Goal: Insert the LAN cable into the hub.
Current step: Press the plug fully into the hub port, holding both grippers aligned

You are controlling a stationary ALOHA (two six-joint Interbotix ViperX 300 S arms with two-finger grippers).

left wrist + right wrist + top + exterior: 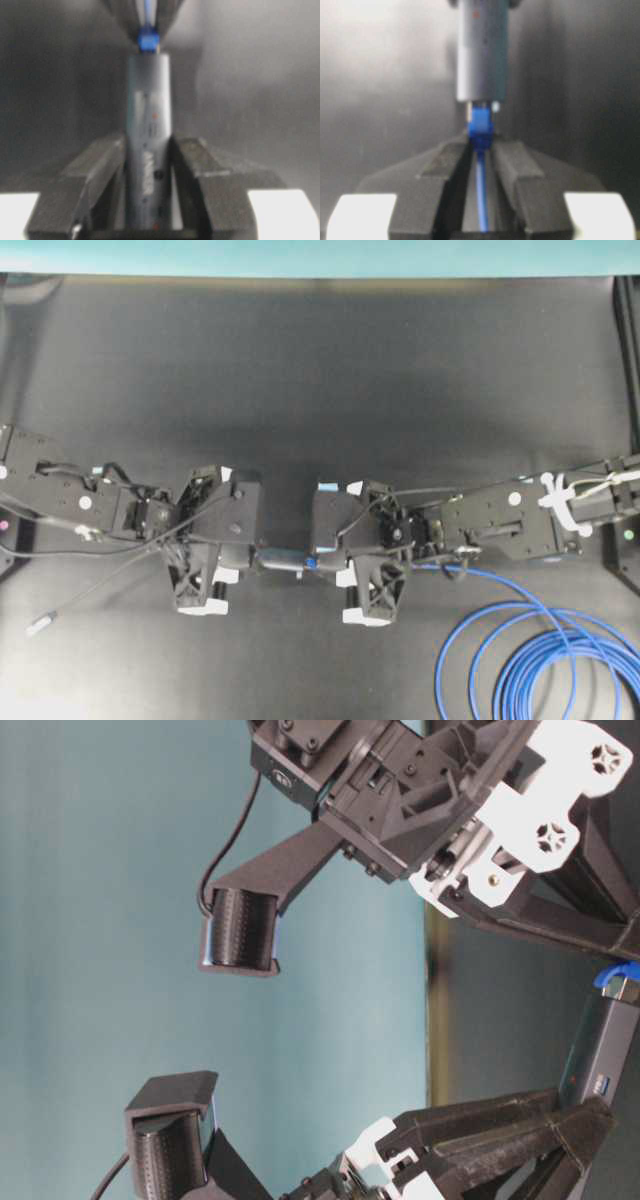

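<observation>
Overhead view, left hand [245, 562] clamps hub [280, 562], right hand [335, 565] pinches LAN cable [520, 640], apparently plugged

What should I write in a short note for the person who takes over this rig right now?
Left gripper: shut on the hub, held above the table.
Right gripper: shut on the LAN cable just behind its plug.
The plug's blue boot is at the hub's end port; the rest of the cable lies coiled near the right arm.
Left: whether the plug is fully seated cannot be told; push it home, then release.
</observation>
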